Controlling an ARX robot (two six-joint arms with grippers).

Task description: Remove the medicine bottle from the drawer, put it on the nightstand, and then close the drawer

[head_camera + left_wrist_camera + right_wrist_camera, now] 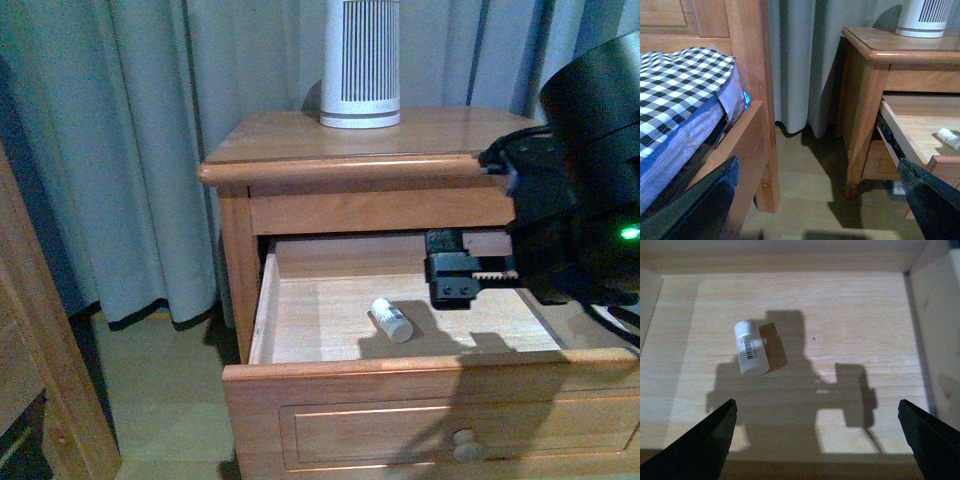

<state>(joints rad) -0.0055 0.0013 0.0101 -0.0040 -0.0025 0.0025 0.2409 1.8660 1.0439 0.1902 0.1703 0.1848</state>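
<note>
The small white medicine bottle (392, 319) lies on its side on the pale floor of the open upper drawer (300, 325) of the nightstand (300, 140). My right gripper (460, 275) hangs open over the drawer, just right of the bottle and above it. In the right wrist view the bottle (750, 347) lies ahead of the open gripper (817, 437) and toward one finger, apart from both. My left gripper (822, 200) is open and empty over the floor between bed and nightstand; the bottle (950, 138) and drawer (912, 130) show at that view's edge.
A tall white ribbed device (360, 62) stands at the back of the nightstand top. A wooden bed frame (747, 100) with a checked blanket (680, 85) is to the left. Grey curtains (130, 150) hang behind. The drawer front and knob (464, 443) are nearest me.
</note>
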